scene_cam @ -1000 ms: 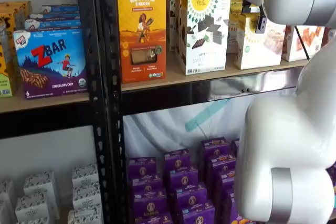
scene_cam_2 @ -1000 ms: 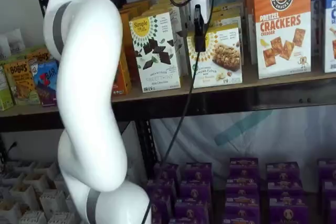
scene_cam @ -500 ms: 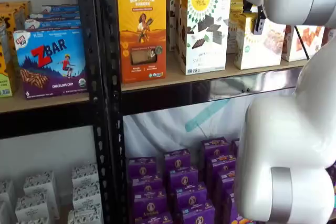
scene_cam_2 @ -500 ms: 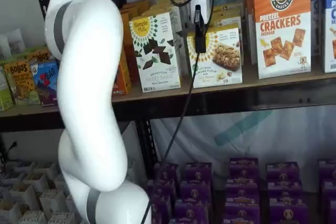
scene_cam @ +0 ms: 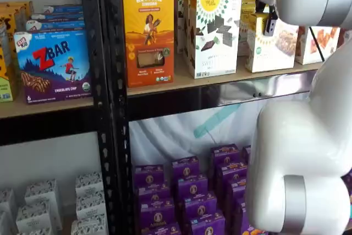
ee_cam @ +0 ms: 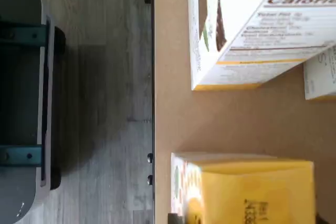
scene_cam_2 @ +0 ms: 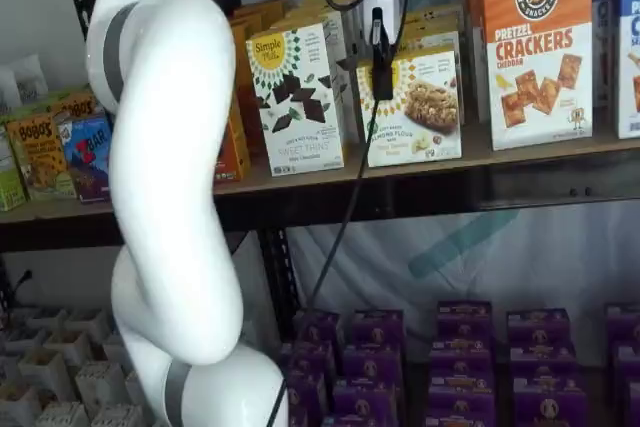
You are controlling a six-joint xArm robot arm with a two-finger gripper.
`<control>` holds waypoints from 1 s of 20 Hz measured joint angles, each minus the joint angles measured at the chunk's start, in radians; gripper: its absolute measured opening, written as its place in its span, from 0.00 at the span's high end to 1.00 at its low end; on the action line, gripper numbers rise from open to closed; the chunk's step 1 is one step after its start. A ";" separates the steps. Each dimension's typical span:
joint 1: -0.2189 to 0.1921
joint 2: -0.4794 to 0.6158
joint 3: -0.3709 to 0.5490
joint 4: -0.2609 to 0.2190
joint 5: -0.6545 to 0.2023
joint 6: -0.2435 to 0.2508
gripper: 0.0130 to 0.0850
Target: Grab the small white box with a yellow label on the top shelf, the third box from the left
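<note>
Our hand hangs at the small white box, one black finger against its front; whether it grips, we cannot tell. The box stands at the top shelf's front edge, its far side hidden.

White arm reaching up, tool hanging vertically; one black finger visible, opening unclear

Pretty even, bright indoor light overall. Glare streak on the black rail under the top shelf. Wrist view's soft and blurry, box print near the board smeared.
</note>
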 joint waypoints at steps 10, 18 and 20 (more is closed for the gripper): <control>0.001 0.000 -0.008 -0.004 0.011 0.001 0.56; 0.003 -0.007 -0.002 -0.005 0.016 0.003 0.61; 0.001 -0.007 -0.004 -0.003 0.021 0.002 0.67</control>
